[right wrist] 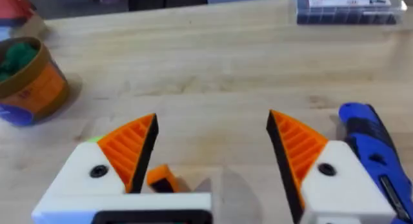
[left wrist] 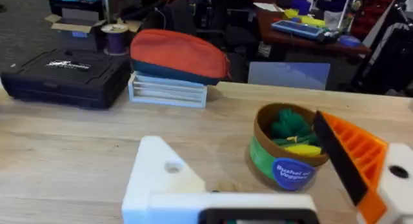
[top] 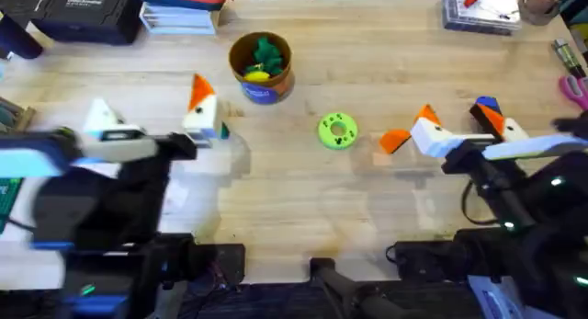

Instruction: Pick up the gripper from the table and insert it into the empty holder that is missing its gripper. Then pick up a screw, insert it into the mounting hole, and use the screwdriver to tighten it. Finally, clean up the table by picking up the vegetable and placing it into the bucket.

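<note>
The pale wooden surface (top: 303, 209) is seen with fine matt grain. The round yellow-orange bucket (left wrist: 287, 156) looks like glossy card, with a printed blue label. White matt plastic bodies and ribbed orange plastic pads are shown on the right gripper (right wrist: 213, 146) and the left gripper (left wrist: 264, 166). The blue pen-shaped screwdriver (right wrist: 374, 146) appears as smooth shiny plastic.

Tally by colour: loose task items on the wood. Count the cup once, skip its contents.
Orange: 1, small flat orange plastic wedge
Green: 2, round bright-green disc with holes and dark green vegetable
Blue: 1, blue pen-shaped screwdriver
Yellow-orange: 1, round yellow-orange cup with blue label
Total: 5
</note>
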### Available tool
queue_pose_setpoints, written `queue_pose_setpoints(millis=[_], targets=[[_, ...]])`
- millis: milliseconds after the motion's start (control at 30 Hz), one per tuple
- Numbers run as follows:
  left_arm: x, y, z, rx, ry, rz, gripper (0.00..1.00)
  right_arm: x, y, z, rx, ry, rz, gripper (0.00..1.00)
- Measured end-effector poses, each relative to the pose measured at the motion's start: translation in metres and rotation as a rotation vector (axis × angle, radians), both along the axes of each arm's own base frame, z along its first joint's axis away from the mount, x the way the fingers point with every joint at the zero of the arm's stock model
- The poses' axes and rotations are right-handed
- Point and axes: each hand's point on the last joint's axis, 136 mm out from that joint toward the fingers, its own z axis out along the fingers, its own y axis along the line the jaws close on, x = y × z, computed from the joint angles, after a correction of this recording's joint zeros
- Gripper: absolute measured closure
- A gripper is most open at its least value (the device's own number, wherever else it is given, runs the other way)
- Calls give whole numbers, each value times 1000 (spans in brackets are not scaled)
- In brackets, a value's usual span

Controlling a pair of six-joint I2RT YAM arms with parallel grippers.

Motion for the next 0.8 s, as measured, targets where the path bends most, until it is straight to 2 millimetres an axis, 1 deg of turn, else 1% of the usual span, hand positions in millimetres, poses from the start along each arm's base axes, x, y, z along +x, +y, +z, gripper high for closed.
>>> queue_pose_setpoints(millis=[33,67,133,200,233,333,433,567,767,800], targets=[[-3,0,13,-6,9,0,1,-4,0,2,3,32,2,8],[-4,0,20,-11,29,0,1,-7,1,8,5,60,2,8],[-8,0,37,-18,109,1,1,-16,1,25,8,109,2,8],[-9,0,41,-22,217,2,1,-22,1,42,11,143,3,8],[-10,0,39,-23,288,3,1,-25,1,47,12,169,4,8],[-7,-3,25,-28,489,-11,1,-29,2,62,12,227,5,8],[2,-6,7,-32,608,-23,1,-26,2,69,13,250,6,8],[12,-7,-22,-40,734,-30,1,-26,2,67,13,265,6,8],[20,-9,-55,-46,877,-34,4,-26,2,67,13,265,6,8],[21,-9,-63,-53,906,-33,134,-26,2,67,13,265,6,8]])
